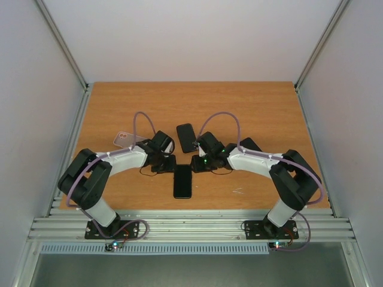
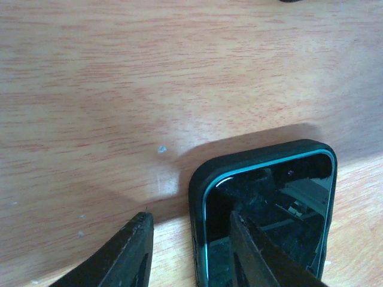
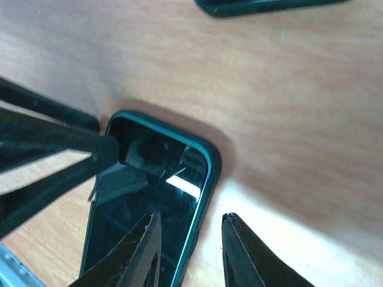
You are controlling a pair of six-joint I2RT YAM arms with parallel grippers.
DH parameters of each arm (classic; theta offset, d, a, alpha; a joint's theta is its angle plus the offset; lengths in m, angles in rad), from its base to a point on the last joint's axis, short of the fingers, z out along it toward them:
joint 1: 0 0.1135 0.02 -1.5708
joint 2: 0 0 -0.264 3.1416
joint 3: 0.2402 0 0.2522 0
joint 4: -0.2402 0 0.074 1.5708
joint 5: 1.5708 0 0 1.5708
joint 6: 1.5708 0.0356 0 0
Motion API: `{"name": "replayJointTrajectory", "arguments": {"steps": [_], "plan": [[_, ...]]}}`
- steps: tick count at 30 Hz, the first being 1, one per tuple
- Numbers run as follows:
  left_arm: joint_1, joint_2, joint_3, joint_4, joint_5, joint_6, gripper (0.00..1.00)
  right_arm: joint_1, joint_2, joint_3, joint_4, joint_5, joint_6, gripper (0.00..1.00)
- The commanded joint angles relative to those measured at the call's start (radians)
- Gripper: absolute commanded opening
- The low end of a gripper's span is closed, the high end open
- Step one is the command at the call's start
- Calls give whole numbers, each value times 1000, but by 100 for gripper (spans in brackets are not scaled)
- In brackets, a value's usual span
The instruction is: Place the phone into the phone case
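1. One phone (image 1: 182, 181), seated in a black case (image 2: 251, 156) with a teal rim, lies at the middle of the table (image 1: 251, 107);
2. Spread fingers of the left gripper (image 2: 191, 218) straddle its left edge;
3. Spread fingers of the right gripper (image 3: 191, 216) straddle its right edge.

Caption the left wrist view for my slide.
Left tool, jaws open, straddles one side edge of the teal-rimmed phone seated in its black case on the wooden table.

Plain pale walls (image 1: 191, 36) enclose a wood-grain table (image 1: 119, 101); aluminium rails (image 1: 191, 227) border its near edge. Lighting even.
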Motion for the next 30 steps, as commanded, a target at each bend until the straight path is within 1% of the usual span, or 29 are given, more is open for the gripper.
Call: {"name": "replayJointTrajectory", "arguments": {"steps": [1,7,10,17,22,25,26,28,30], "plan": [[1,40,5,-67,-30,26,35,-53,80,69,-3,-85,-32,29],[-5,68,9,-82,-55,28,26,-69,163,129,-29,-105,-54,25],[-15,100,22,-97,-75,33,23,-69,215,154,-51,-110,-62,21],[-59,152,32,-151,-183,21,11,-67,327,175,-100,-132,-52,9],[-103,199,39,-176,-245,2,7,-53,360,181,-130,-116,-52,4],[-118,188,38,-182,-264,-10,8,-46,339,183,-145,-93,-59,3],[-120,168,36,-185,-263,-15,11,-40,325,188,-157,-68,-65,3],[-126,113,39,-198,-265,-24,21,-28,291,190,-170,-34,-74,3],[-139,36,47,-223,-301,-32,31,-25,238,173,-153,-40,-75,6]]}}
